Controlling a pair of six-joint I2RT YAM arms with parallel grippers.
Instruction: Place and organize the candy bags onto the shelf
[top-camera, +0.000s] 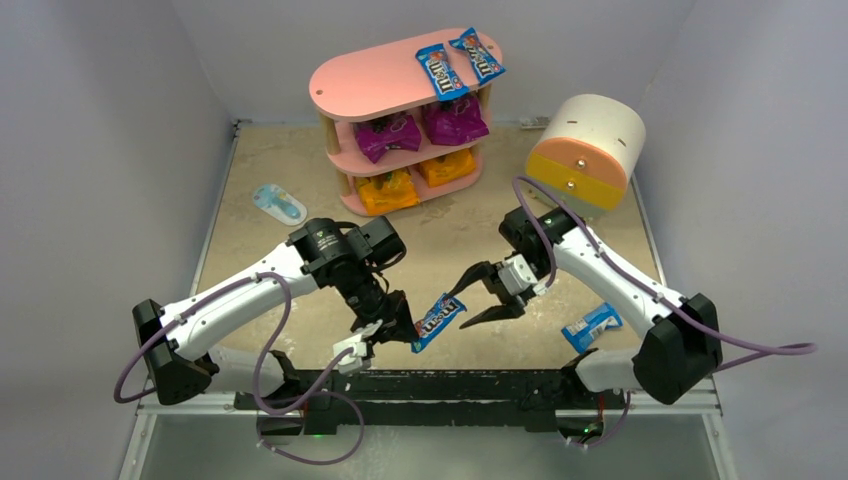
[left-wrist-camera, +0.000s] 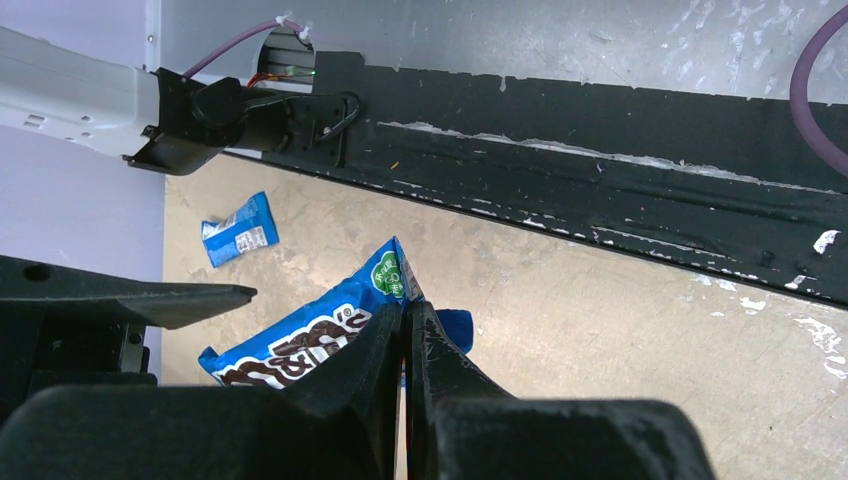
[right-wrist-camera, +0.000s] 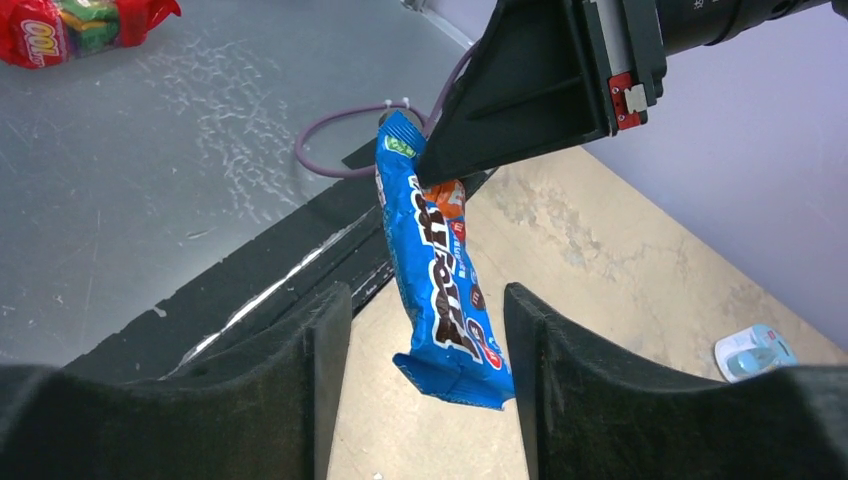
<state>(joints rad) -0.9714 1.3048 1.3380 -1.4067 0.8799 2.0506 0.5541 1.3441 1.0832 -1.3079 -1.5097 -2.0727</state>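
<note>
My left gripper (top-camera: 405, 330) is shut on one end of a blue M&M's packet (top-camera: 437, 321) and holds it above the table; the pinch shows in the left wrist view (left-wrist-camera: 408, 312). My right gripper (top-camera: 478, 295) is open, its fingers either side of the packet's free end (right-wrist-camera: 450, 300) without touching. A second blue packet (top-camera: 591, 326) lies on the table at the right, also in the left wrist view (left-wrist-camera: 238, 229). The pink shelf (top-camera: 370, 85) holds two blue packets (top-camera: 458, 60) on top, two purple bags (top-camera: 420, 128) on the middle board and two orange bags (top-camera: 415, 180) at the bottom.
A white-orange-yellow cylindrical drawer unit (top-camera: 590, 150) stands right of the shelf. A pale blue-and-white oval item (top-camera: 279, 204) lies left of it. A black rail (top-camera: 450, 385) runs along the near edge. A red packet (right-wrist-camera: 70, 25) lies on the grey surface beyond the rail.
</note>
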